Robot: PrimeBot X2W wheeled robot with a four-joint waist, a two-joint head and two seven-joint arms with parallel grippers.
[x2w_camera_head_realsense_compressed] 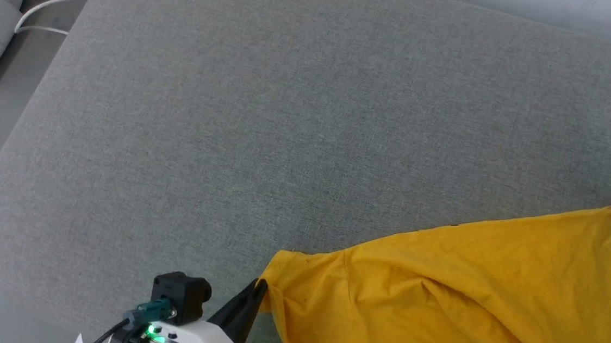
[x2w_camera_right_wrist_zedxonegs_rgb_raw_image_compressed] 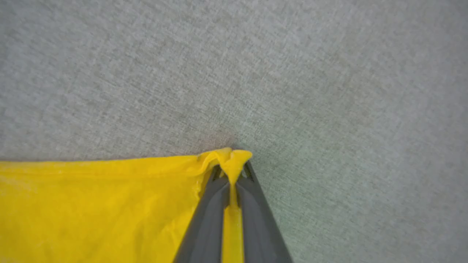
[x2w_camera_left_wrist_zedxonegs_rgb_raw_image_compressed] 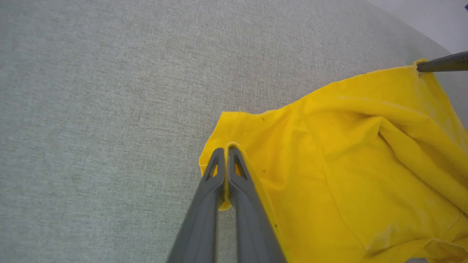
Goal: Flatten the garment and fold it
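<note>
Left hand (x2w_camera_left_wrist_zedxonegs_rgb_raw_image_compressed: 226, 150), right hand (x2w_camera_right_wrist_zedxonegs_rgb_raw_image_compressed: 232, 168) on garment (x2w_camera_head_realsense_compressed: 465, 293)

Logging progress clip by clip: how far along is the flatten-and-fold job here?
Done: both grips are made. The left gripper is shut on a hemmed edge of the garment, and the right gripper is shut on another corner. In hand: the cloth spans between the two grips over the grey cushion, with creases running across it. Left: laying it flat and all the folding; no fold shows yet.
</note>
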